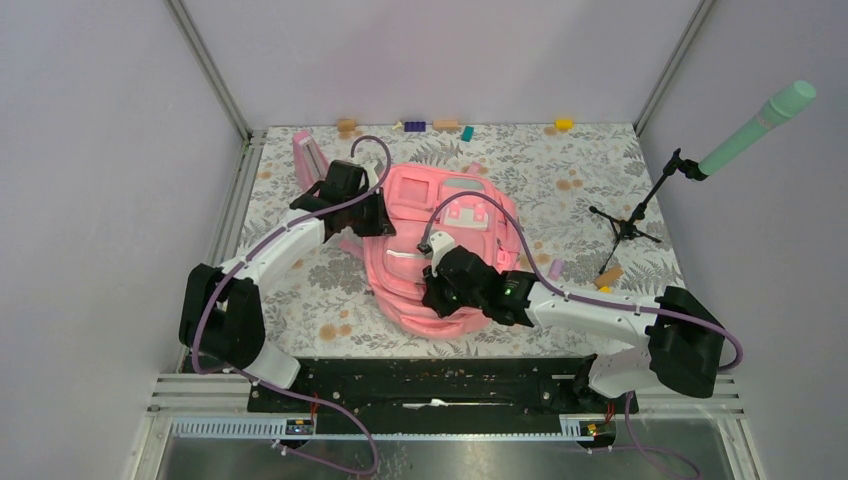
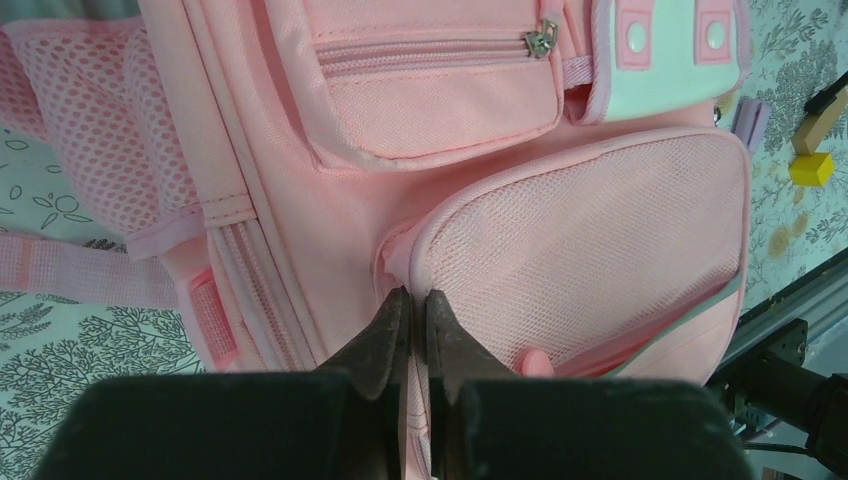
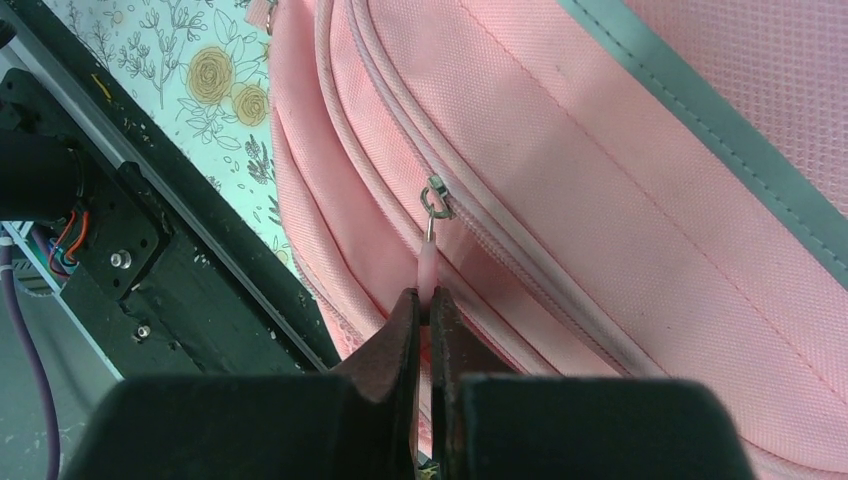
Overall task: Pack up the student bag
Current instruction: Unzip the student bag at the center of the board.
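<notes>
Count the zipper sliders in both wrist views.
2: one slider on a student bag front pocket; another slider, its pull pinched by the right gripper. Others may be hidden.

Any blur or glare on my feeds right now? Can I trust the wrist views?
Top external: even, soft light, no glare, the large pink fabric backpack sharp. Left wrist: the pink mesh pocket crisp; the left gripper dark and soft-edged near the lens. Right wrist: the metal zip slider and pale pink pull tab in focus; the right gripper, shut on that tab, dark and slightly blurred.
</notes>
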Motion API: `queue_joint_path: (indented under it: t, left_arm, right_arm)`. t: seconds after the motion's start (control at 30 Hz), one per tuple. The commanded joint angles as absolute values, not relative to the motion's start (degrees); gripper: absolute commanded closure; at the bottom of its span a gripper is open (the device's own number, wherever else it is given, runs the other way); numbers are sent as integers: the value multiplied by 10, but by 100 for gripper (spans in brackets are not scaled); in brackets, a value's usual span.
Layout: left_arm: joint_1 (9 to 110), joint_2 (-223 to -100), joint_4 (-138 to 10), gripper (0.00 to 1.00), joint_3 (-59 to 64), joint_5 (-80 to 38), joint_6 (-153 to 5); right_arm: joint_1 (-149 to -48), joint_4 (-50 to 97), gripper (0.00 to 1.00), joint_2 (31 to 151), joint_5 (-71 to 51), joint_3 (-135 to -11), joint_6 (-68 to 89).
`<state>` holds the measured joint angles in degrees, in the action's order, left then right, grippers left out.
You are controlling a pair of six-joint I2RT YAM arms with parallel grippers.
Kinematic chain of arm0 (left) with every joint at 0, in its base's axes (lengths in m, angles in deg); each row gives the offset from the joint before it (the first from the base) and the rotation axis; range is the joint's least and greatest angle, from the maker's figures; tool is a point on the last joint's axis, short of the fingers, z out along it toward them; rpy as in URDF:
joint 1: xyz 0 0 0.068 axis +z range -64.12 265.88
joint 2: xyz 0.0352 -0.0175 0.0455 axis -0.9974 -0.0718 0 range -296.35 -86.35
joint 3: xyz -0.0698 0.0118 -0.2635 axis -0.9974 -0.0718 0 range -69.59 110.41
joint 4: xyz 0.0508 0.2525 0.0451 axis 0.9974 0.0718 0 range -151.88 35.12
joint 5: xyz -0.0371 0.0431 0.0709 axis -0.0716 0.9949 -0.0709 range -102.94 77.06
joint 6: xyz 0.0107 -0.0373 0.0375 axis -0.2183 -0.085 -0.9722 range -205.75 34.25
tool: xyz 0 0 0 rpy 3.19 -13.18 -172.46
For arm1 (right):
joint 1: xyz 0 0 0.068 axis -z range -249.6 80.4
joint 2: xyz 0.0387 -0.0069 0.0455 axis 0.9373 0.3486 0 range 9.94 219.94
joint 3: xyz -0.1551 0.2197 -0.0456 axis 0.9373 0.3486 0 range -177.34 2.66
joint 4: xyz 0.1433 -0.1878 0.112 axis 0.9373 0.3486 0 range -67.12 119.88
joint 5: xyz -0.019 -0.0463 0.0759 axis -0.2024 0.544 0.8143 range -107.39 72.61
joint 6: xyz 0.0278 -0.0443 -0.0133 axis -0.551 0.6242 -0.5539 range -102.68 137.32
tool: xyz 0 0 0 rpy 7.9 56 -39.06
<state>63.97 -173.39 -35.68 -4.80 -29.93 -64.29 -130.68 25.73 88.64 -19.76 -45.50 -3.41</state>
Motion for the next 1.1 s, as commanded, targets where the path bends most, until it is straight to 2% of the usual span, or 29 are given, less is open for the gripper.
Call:
queue_joint_path:
  t: [0.0, 0.5, 1.07]
  left_arm:
    - [638, -1709, -415, 100, -68, -333, -625]
    - [643, -1667, -473, 100, -114, -323, -579]
    - [653, -1654, -486, 100, -125, -327, -565]
  right_arm:
    - [-1332, 266, 100, 887, -208, -502, -41]
    - [-1364, 270, 100, 991, -206, -619, -56]
    - [-1333, 280, 100, 1093, -225, -737, 3]
